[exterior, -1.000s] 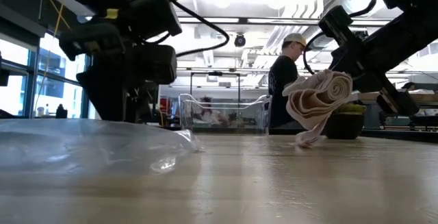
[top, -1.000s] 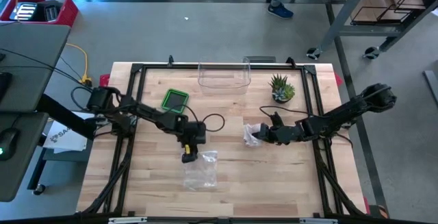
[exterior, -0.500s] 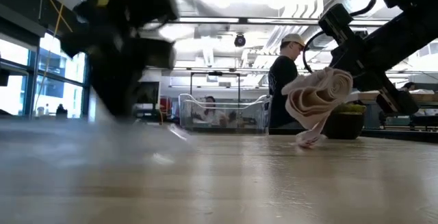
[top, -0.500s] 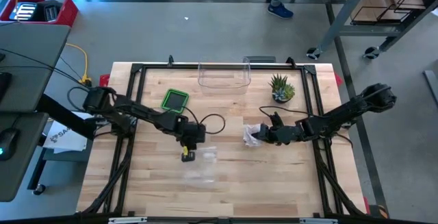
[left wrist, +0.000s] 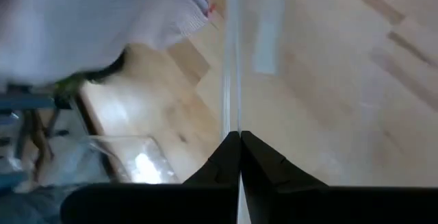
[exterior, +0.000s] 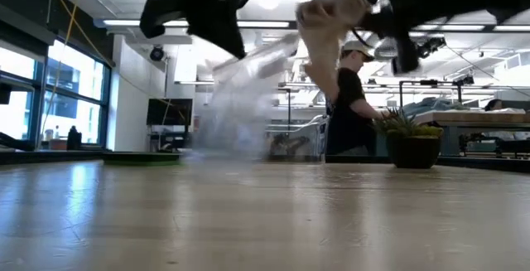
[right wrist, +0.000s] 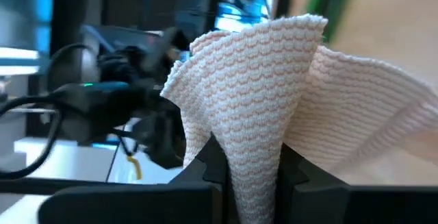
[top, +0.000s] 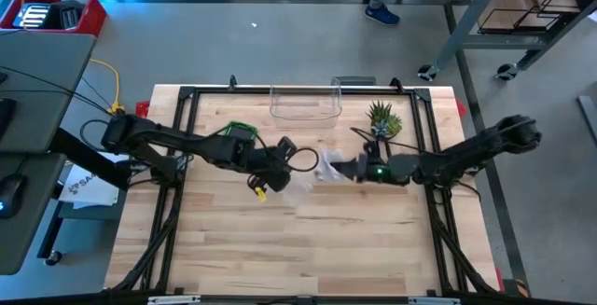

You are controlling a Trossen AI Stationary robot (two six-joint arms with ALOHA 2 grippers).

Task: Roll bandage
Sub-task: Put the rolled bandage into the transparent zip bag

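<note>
Bandage, cream and ribbed, fans loosely from the right fingers clamped on it; left fingers pinch a clear bag.

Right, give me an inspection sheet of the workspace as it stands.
Surface: wooden table, front half bare.
Job's things: bandage, loosely rolled, held up off the table; clear plastic bag lifted beside it.
Clutter: green-rimmed tray, clear container at the far edge, potted plant.
Grippers: left gripper shut on the plastic bag's edge, right gripper shut on the bandage; both raised near the table's middle.
Cables: black cable looping by the left wrist; yellow cable off the table's left side.
Surroundings: a person standing behind the table; red bin at far left.
</note>
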